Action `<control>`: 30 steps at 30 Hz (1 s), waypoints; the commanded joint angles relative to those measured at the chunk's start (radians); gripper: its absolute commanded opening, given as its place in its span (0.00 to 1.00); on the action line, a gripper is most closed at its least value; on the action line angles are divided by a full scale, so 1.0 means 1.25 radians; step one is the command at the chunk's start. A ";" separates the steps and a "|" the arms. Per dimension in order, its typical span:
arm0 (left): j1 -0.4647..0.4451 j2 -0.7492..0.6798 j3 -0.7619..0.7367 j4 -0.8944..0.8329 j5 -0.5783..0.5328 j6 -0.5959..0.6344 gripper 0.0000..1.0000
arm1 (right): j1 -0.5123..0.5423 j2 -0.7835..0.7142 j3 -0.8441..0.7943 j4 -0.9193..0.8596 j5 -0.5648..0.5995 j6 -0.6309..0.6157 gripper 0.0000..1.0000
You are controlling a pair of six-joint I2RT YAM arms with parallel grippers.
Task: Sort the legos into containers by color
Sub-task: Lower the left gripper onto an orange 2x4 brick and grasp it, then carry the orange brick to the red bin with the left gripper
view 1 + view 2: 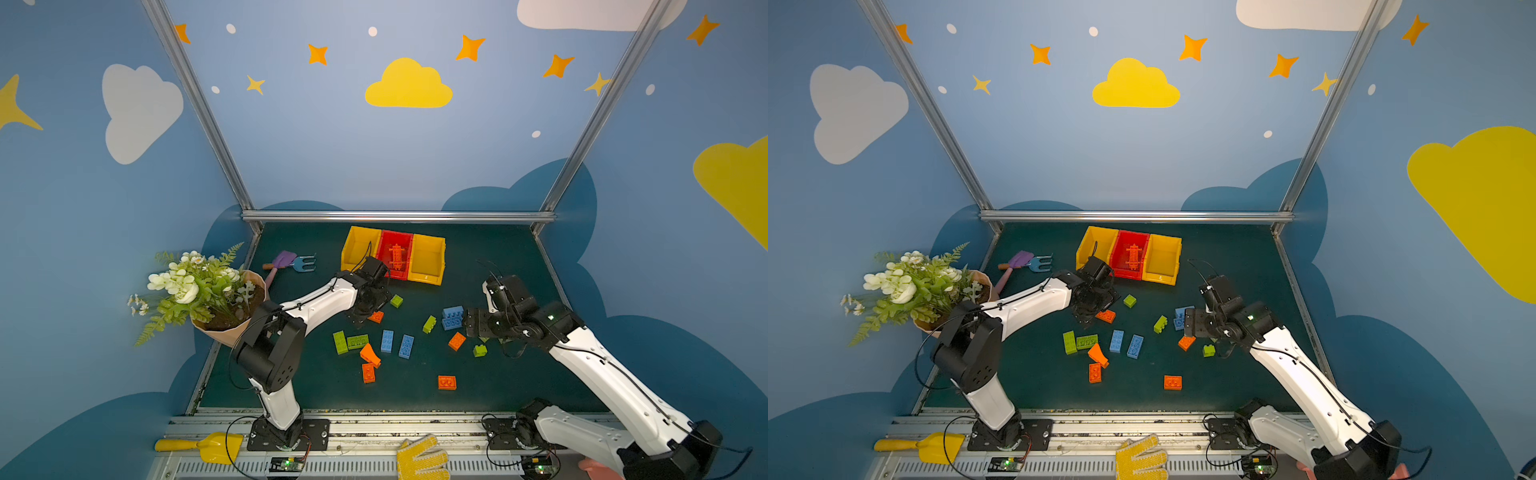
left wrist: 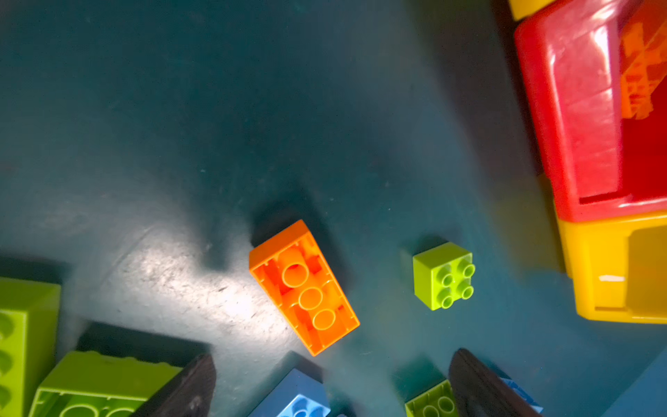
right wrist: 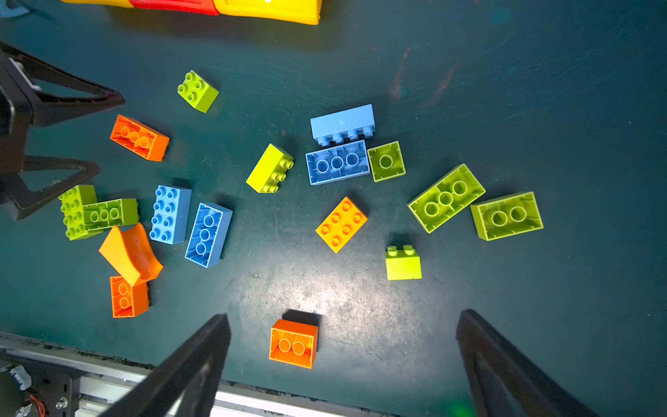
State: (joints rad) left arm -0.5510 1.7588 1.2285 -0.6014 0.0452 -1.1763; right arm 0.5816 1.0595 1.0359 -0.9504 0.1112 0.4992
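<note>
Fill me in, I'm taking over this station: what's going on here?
Two robot arms are sorting legos by colour. One orange piece lies in the red bin; the yellow bins look empty. The rest are scattered on the mat. The left gripper hovers open above an upturned orange brick; the right gripper is open too, holding nothing.

The small studded orange plastic brick [image 2: 303,289] is smooth and shiny, and the red rectangular plastic bin [image 2: 577,108] is glossy, with bright reflections on its wall. The dark green table surface [image 3: 505,90] looks matt and scratched, while the silver frame bar [image 1: 399,216] is bare metal.
</note>
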 commanded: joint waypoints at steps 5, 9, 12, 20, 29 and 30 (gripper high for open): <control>0.003 0.039 0.021 -0.071 -0.039 -0.016 0.99 | -0.006 0.055 0.086 -0.009 -0.006 -0.028 0.96; 0.006 0.042 0.020 -0.088 -0.052 -0.013 0.98 | -0.007 0.031 0.064 -0.004 0.000 -0.014 0.96; 0.006 0.045 0.015 -0.083 -0.049 -0.018 0.98 | -0.009 0.006 0.034 0.002 -0.004 -0.001 0.96; 0.005 0.126 0.068 -0.093 -0.026 -0.020 0.93 | -0.010 -0.046 -0.030 0.017 -0.011 0.042 0.96; 0.005 0.147 0.041 -0.079 -0.023 -0.019 0.70 | -0.010 -0.039 -0.010 -0.009 0.000 0.029 0.96; 0.005 0.151 0.040 -0.077 -0.020 -0.019 0.68 | -0.012 -0.042 -0.010 -0.008 0.001 0.030 0.96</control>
State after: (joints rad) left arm -0.5480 1.9312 1.2957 -0.6796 0.0166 -1.1954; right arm 0.5709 1.0111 0.9955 -0.9413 0.0967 0.5362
